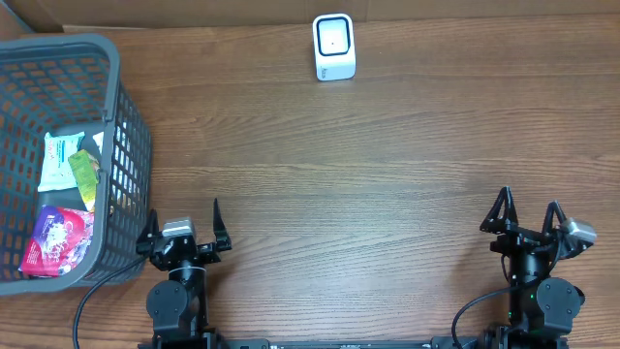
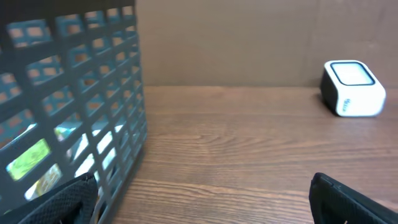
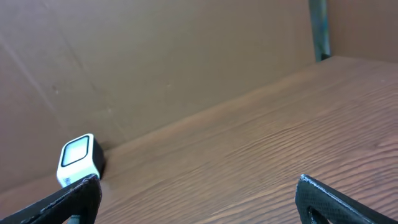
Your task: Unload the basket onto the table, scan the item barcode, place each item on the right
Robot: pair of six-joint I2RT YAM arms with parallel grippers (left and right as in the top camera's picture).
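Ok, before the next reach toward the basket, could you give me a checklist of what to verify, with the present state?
1. Left gripper open, holding nothing: ok.
2. Right gripper open, holding nothing: ok.
3. Grey plastic mesh basket beside the left gripper: ok.
4. Items in the basket, purple foil packet and white wipes packet lying uncovered: ok.
5. White box-shaped scanner standing at the table's far side: ok.
6. Barcode location on any packet: cannot tell.
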